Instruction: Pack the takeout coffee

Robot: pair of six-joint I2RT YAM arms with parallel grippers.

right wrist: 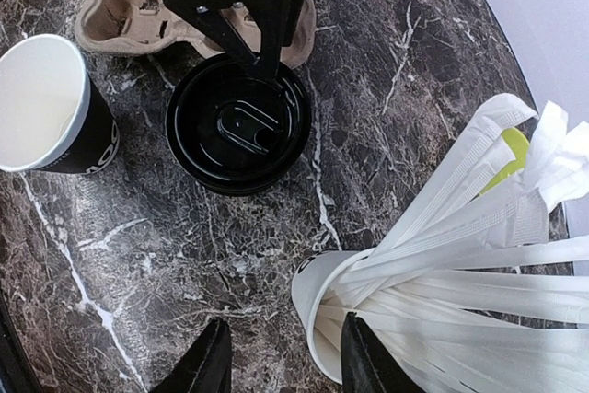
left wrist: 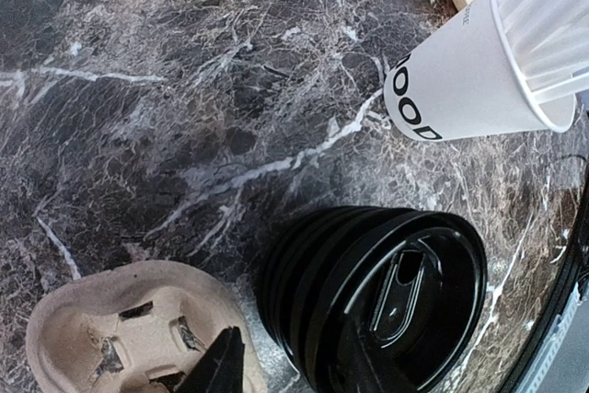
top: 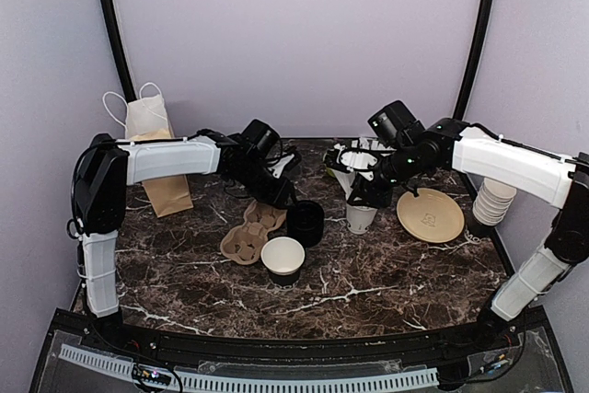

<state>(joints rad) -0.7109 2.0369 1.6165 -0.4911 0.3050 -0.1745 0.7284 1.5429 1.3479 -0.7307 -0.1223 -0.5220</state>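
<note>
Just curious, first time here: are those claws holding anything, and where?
Right claw: nothing, open astride the straw cup's rim. Left claw: at the lid stack's edge, grip unclear.

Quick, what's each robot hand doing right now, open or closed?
Left gripper: fingers at the rim of the black lid stack; grip cannot be told.
Right gripper: open, holding nothing, at the straw cup.

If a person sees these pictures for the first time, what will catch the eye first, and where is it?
Most striking is the white cup bristling with paper-wrapped straws, right of centre on the dark marble table, with the right gripper at its rim. At the centre, just by the left gripper, stands a stack of black lids, with a lidless black cup and a pulp cup carrier beside it.
</note>
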